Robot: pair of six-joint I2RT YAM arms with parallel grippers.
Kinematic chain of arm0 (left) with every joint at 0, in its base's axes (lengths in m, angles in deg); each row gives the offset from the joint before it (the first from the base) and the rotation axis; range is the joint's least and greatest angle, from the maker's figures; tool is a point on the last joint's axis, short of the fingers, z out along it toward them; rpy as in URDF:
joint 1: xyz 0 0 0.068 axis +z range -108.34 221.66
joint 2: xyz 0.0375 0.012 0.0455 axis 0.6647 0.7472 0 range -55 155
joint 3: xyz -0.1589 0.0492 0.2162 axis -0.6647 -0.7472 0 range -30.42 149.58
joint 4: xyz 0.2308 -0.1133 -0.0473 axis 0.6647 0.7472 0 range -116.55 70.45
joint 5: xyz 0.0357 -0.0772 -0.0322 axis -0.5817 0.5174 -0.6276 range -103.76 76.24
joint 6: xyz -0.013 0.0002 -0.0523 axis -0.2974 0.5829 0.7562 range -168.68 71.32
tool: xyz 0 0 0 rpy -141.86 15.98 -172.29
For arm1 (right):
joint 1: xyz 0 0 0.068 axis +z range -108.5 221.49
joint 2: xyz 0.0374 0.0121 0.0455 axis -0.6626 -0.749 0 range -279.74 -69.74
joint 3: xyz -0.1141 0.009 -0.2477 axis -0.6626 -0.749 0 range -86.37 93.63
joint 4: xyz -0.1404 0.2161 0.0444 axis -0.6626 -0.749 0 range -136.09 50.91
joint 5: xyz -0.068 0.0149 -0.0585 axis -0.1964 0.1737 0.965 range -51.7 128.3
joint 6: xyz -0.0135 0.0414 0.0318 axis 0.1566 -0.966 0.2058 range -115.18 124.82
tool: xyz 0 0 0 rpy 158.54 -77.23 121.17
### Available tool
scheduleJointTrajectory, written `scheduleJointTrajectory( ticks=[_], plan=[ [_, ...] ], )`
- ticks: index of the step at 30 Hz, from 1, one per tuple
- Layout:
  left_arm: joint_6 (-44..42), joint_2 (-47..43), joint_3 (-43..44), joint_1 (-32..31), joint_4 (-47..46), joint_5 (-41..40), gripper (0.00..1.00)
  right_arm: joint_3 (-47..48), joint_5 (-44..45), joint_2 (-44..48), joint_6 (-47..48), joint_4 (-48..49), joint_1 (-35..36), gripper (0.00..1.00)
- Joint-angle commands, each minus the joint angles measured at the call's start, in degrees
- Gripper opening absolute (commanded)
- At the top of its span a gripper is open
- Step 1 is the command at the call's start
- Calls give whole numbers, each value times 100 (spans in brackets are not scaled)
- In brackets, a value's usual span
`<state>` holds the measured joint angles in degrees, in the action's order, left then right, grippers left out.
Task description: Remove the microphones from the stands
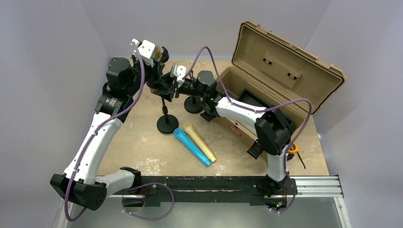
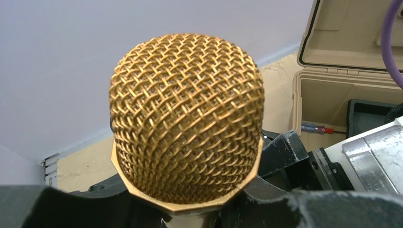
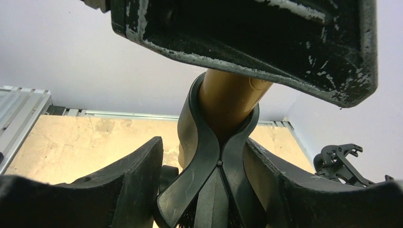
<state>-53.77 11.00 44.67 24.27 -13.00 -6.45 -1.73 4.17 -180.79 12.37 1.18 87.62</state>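
Up toward the far edge of the table, left of its middle, the gold microphone sits in the black clip of the stand, whose round base rests flat on the tabletop. The left gripper is clamped together on the microphone's handle just under the mesh head, a dark finger on either side. The head rises above those fingers and fills most of the left wrist view.

Lower on the same handle, the right gripper straddles the clip. Its fingers stand apart: one looks to be against the clip's side, while a sliver of table shows between the other and the clip higher up (lower down, both have closed on it). Above them a scuffed finger of the left gripper crosses the gold handle.

A second stand stands just beside the first, toward the open tan case in the far right corner. Near the middle of the table a blue microphone and a pale gold microphone lie side by side, touching along their length.
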Motion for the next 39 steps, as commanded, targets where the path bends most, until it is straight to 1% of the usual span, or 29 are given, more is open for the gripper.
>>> scheduleJointTrajectory(
  ticks=[1,2,7,11,15,18,21,27,29,31,33,34,35,39],
  plan=[
    [135,-50,-93,-28,202,152,0,160,156,85,274,-93,-148,10],
    [143,-57,-82,-28,195,141,0,145,185,88,274,-57,-148,0],
    [178,-56,23,-28,199,38,0,232,322,26,201,178,-149,0],
    [107,-8,217,-28,219,-117,0,632,313,-191,194,91,-152,0],
    [43,116,453,-27,187,-263,0,1209,515,-485,191,-87,-157,0],
    [13,210,552,-28,53,-206,0,1503,576,-634,261,-216,-163,0],
    [114,267,471,-19,-65,-80,0,1632,636,-724,316,-337,-157,0],
    [133,304,88,-19,-202,-70,0,1424,821,-591,368,-323,-163,0],
    [86,260,-4,-19,-207,-69,0,1425,829,-544,339,-434,-157,25],
    [41,187,-100,-19,-242,-78,0,1395,744,-475,317,-606,-157,61],
    [-22,129,-193,-19,-272,-124,0,1292,579,-381,355,-740,-176,88],
    [-34,106,-225,-19,-273,-136,0,1219,485,-334,377,-758,-202,94],
    [-42,84,-243,-19,-266,-158,0,1156,420,-289,356,-749,-241,97],
    [-54,25,-267,-19,-254,-163,0,1071,68,-201,399,-870,-405,98]
  ],
)
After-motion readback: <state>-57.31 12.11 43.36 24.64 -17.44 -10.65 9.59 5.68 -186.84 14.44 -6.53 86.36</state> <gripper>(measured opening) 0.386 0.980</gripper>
